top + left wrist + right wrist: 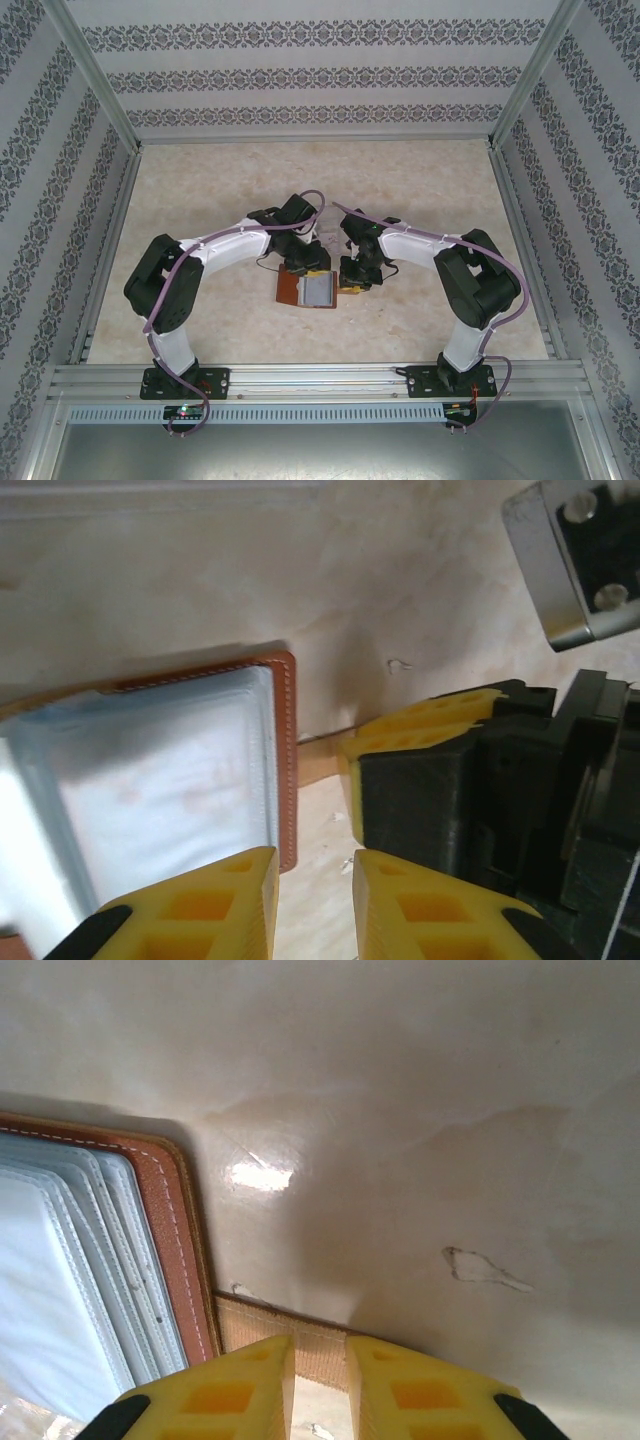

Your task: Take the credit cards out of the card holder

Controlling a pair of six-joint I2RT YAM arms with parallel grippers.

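Top view, holder: the small brown leather folding card holder (300, 292) lies open, grey-blue pockets up, mid-way across the beige marbled worktop (200, 200), towards its near edge.
Top view, arms: the left gripper (312, 268) sits at the holder's far edge, and the right gripper (353, 283) is just beside its right edge.
Left wrist, jaws: slightly spread, with nothing between them; one yellow finger (200, 905) overlaps the pocket.
Left wrist, cards: the thin pale credit cards with faint pinkish print (150, 790) look tucked inside, not yet out.
Right wrist, jaws: almost pressed together over the tan leather snap tab (260, 1325); I cannot tell if they pinch it.
Risk, slide: if the tab isn't pinned, pulling a card could drag the whole holder along the worktop.
Risk, grab: the left finger could catch the pocket fabric instead of a card.
Risk, crowding: the grippers are close enough to bump.
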